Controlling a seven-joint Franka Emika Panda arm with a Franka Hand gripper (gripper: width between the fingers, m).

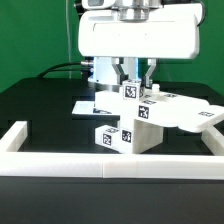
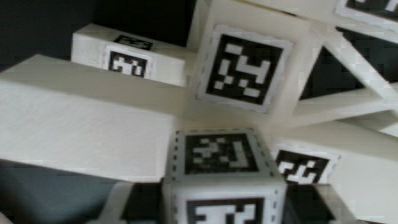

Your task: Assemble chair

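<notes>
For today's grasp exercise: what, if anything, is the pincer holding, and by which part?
The pincer stands astride an upright tagged chair leg, at its top end. The fingers actually clamp it.

No readable text; only square tags on the chair (image 1: 135, 120).

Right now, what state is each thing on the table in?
gripper: lowered over the chair, fingers either side of an upright tagged leg, clamping it.
chair: partly assembled, resting on the table.
marker board: flat on the table behind the chair.
border wall: in place along the table's near edge.
</notes>
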